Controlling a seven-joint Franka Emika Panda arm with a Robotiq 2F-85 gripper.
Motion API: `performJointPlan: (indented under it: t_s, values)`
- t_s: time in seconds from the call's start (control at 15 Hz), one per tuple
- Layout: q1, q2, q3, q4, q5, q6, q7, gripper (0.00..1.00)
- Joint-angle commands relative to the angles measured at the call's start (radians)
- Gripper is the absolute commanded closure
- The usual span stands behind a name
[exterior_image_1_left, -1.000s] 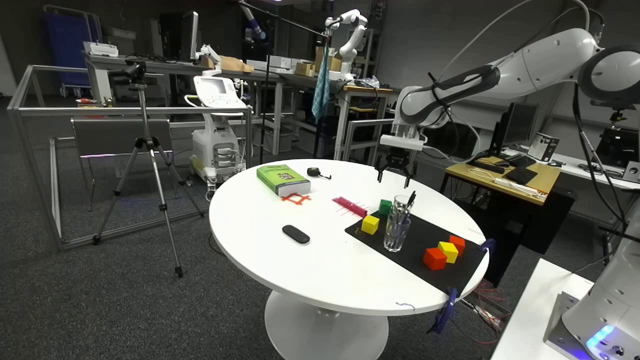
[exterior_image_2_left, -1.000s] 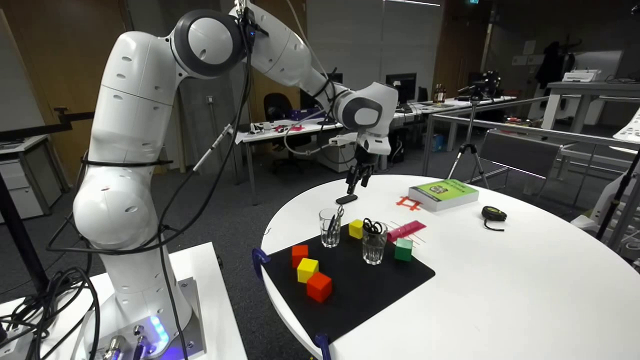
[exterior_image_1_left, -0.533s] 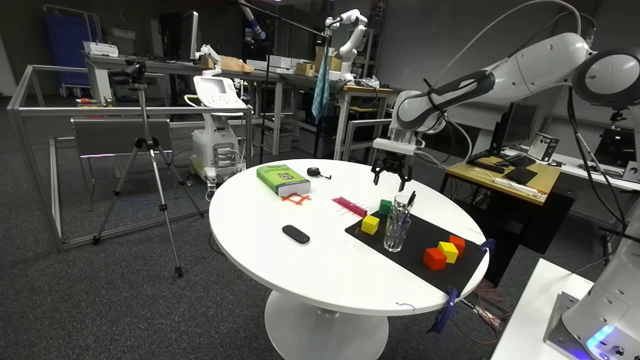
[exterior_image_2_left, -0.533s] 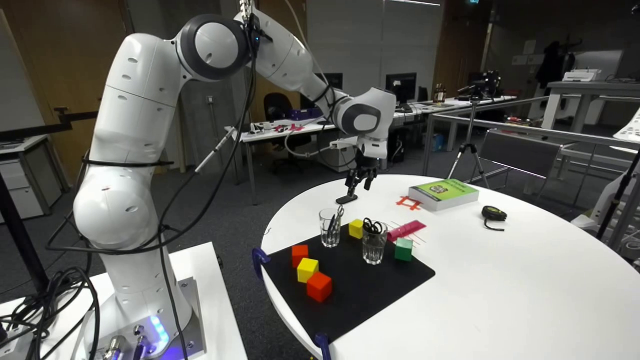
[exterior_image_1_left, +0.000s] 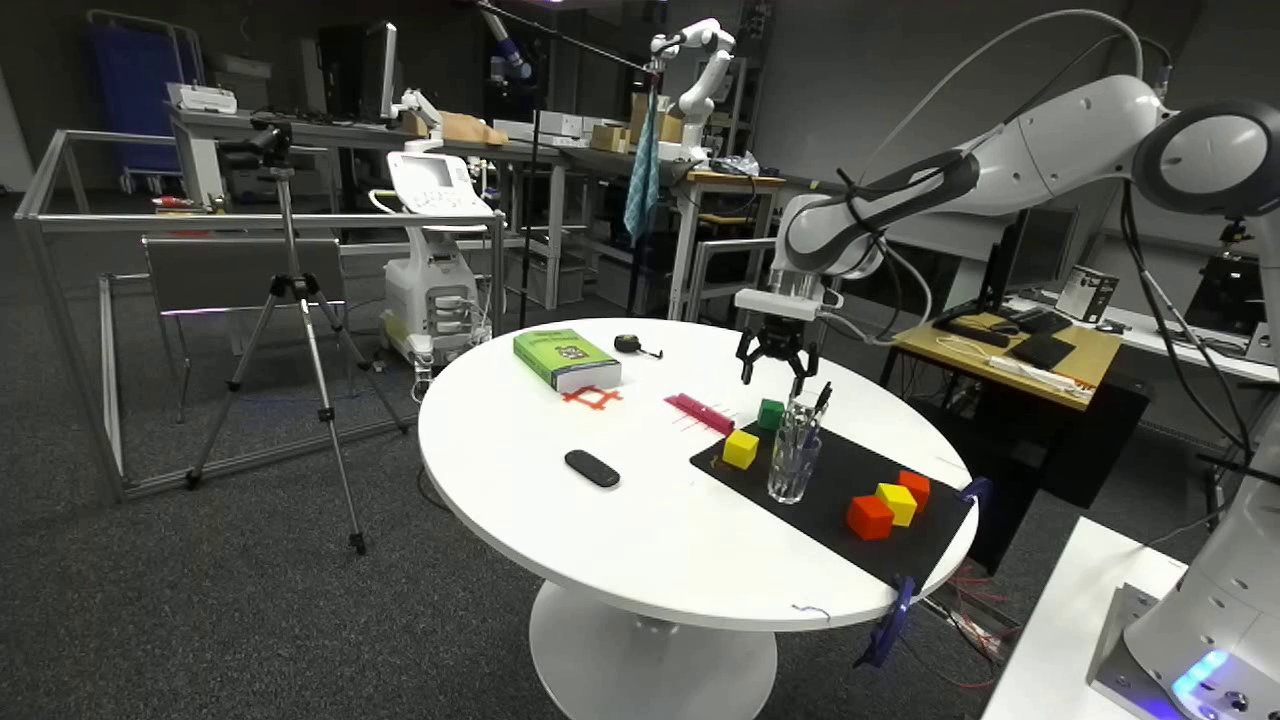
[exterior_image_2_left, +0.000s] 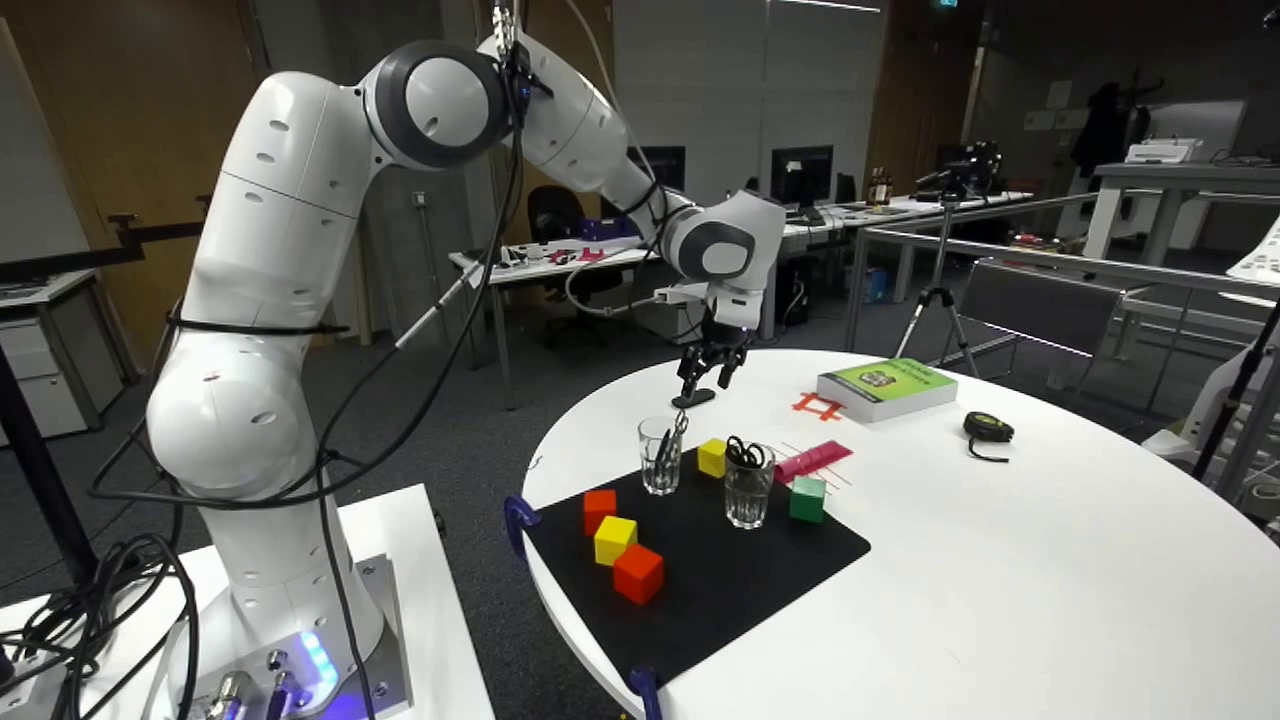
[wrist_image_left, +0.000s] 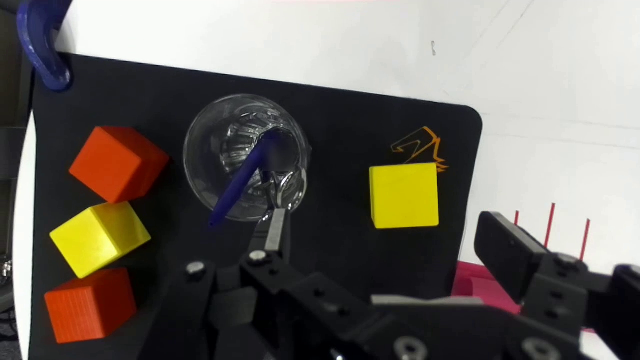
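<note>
- The end effector (exterior_image_1_left: 773, 384) hangs above the table (exterior_image_1_left: 540, 520), fingers spread apart.
- Near it, a glass (wrist_image_left: 237, 142) holding a blue pen (wrist_image_left: 239, 182) stands on the black mat (wrist_image_left: 340, 130).
- A yellow cube (wrist_image_left: 404, 196) lies nearby.

I'm seeing a dim room through both exterior views, with dark grey carpet (exterior_image_1_left: 200, 620) around a round white counter (exterior_image_1_left: 650, 540). In an exterior view I get a wood-topped desk (exterior_image_1_left: 1097, 355) before a grey wall (exterior_image_1_left: 850, 80); in an exterior view, brown panelling (exterior_image_2_left: 100, 130), a black swivel chair (exterior_image_2_left: 553, 212) and a thin strip of light (exterior_image_2_left: 825, 5).
</note>
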Motion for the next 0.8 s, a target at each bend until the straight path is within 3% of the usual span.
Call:
performJointPlan:
  t_s: [0.0, 0.73]
  values:
    - [-0.007, 0.005, 0.009, 0.009, 0.03, -0.022, 0.031, 0.0]
    - [-0.001, 0.029, 0.001, 0.027, 0.031, -0.143, 0.101, 0.0]
